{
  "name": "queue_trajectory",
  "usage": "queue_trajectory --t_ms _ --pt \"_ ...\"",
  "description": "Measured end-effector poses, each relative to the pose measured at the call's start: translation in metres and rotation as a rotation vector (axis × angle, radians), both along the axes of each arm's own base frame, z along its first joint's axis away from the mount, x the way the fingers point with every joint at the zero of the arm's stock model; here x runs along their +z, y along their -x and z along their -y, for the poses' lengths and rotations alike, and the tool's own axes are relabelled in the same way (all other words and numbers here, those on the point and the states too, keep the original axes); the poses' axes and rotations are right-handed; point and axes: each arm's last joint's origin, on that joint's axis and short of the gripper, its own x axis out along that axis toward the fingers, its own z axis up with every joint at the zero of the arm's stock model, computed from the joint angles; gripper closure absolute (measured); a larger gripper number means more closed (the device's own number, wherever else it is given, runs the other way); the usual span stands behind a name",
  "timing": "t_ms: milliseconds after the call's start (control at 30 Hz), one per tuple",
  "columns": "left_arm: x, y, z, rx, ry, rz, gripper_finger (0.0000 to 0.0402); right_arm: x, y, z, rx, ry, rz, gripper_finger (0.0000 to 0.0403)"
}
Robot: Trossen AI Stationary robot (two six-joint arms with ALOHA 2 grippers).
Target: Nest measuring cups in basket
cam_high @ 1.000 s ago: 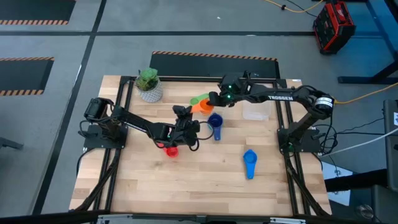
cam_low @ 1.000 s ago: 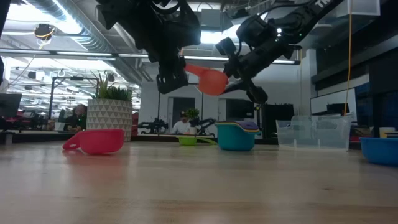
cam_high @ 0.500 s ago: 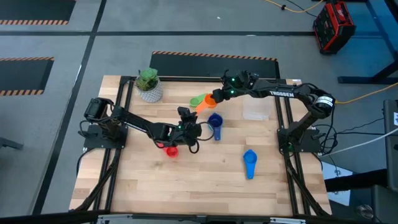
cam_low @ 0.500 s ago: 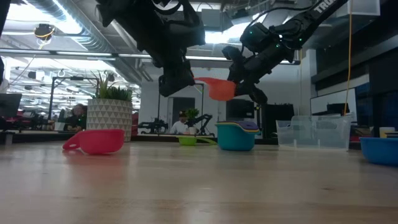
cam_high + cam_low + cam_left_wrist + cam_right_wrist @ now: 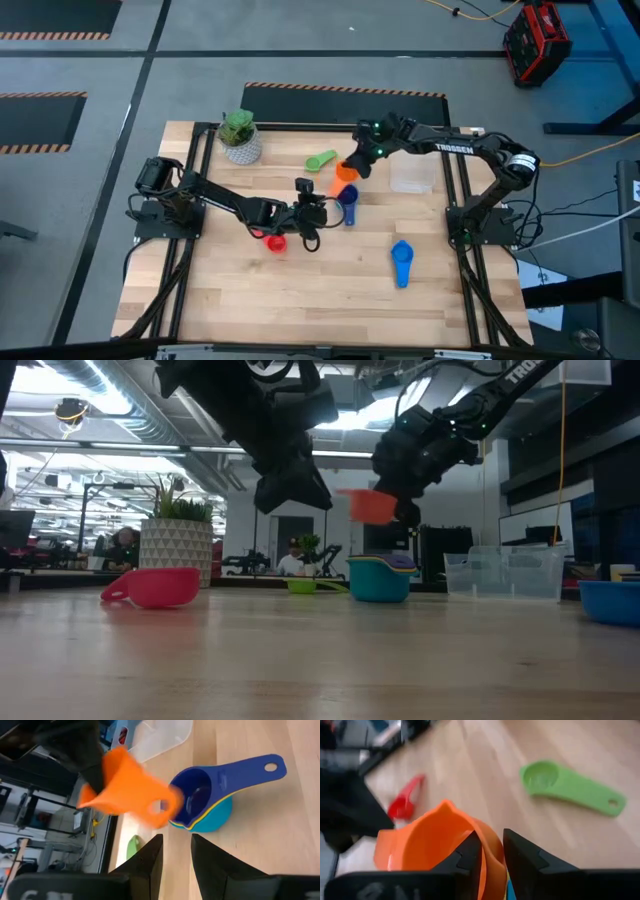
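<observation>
The orange cup (image 5: 346, 172) hangs in the air above the middle of the table (image 5: 330, 290), pinched by its rim in the right gripper (image 5: 362, 165), with its handle running down toward the nested stack of blue cups (image 5: 346, 198) just below it, whose dark blue handle sticks out above the wood. The right arm reaches in from the far right side, wrist bent down over the stack, while the left gripper (image 5: 312, 212) hovers just beside the stack with its fingers narrowly apart and holding nothing. The red cup (image 5: 275, 241), green cup (image 5: 321, 160), light blue cup (image 5: 401, 262) and clear basket (image 5: 411, 176) lie apart around them.
</observation>
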Motion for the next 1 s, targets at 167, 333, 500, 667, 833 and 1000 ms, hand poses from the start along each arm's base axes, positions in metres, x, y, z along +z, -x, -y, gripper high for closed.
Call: queue_trajectory --t_ms 167,333,500,667,833,1000 --pt "0.0 0.0 0.0 0.0 0.003 0.002 0.0308 -0.007 0.003 -0.012 0.108 0.032 -0.079 0.0319" --pt "0.0 0.0 0.002 -0.004 0.004 0.003 0.0308 -0.009 0.001 -0.018 0.175 0.102 -0.092 0.0319" --pt "0.0 0.0 0.002 0.013 0.03 0.025 0.0308 -0.009 -0.002 -0.023 0.232 0.152 -0.081 0.0319" --pt "0.0 0.0 0.002 0.018 0.038 0.032 0.0308 -0.009 -0.004 -0.027 0.305 0.219 -0.063 0.0319" --pt "0.0 0.0 0.002 0.019 0.038 0.032 0.0308 -0.019 -0.007 -0.026 0.337 0.208 -0.068 0.0319" --pt "0.0 0.0 0.002 0.019 0.038 0.032 0.0308 -0.028 -0.01 -0.025 0.348 0.193 -0.087 0.0319"
